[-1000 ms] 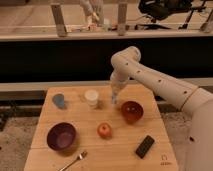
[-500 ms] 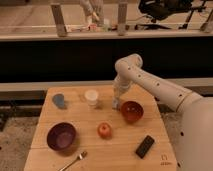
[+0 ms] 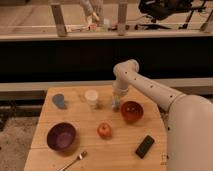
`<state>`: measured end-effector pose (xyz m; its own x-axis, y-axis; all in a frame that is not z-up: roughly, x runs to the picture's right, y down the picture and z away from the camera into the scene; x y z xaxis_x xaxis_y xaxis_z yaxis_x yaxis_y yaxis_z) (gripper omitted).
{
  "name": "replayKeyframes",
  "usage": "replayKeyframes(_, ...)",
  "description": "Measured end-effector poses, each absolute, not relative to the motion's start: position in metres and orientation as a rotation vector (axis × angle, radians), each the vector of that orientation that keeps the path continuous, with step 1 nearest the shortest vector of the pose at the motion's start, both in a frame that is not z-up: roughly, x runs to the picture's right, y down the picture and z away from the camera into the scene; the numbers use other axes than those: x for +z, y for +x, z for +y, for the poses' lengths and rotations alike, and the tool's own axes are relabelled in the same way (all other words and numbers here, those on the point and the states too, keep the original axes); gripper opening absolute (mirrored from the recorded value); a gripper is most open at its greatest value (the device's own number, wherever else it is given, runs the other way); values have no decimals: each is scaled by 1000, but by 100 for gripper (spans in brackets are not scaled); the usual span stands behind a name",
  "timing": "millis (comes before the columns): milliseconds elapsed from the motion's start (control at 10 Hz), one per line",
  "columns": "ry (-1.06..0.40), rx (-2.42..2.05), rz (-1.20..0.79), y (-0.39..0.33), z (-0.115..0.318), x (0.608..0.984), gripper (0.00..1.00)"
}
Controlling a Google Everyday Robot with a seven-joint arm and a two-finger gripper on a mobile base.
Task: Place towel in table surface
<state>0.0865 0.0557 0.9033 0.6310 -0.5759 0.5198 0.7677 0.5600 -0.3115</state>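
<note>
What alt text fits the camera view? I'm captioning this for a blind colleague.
A white robot arm reaches down so its gripper sits low over a wooden table, between a white cup and an orange bowl. Also there: a purple bowl, apple, blue cup, fork and black device.

I see a table (image 3: 127, 150) of pale wood with a smooth, matt top. The gripper (image 3: 116, 105) hangs low over it between the white cup (image 3: 91, 98) and the orange bowl (image 3: 132, 111), on an arm (image 3: 150, 90) cased in smooth, off-white plastic. The orange bowl looks glossy, the purple bowl (image 3: 61, 136) duller. The apple (image 3: 104, 130) has a slight sheen. The fork (image 3: 75, 160) looks like metal, and the black device (image 3: 145, 146) is matt.
</note>
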Motion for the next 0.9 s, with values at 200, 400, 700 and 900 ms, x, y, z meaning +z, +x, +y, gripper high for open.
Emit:
replayKeyframes(200, -562, -819, -398, 86, 63, 912, 0)
replayKeyframes(400, -569, -820, -416, 83, 70, 917, 12)
replayKeyframes(700, -562, -818, -433, 80, 72, 919, 42)
replayKeyframes(900, -553, -823, -435, 77, 70, 917, 60)
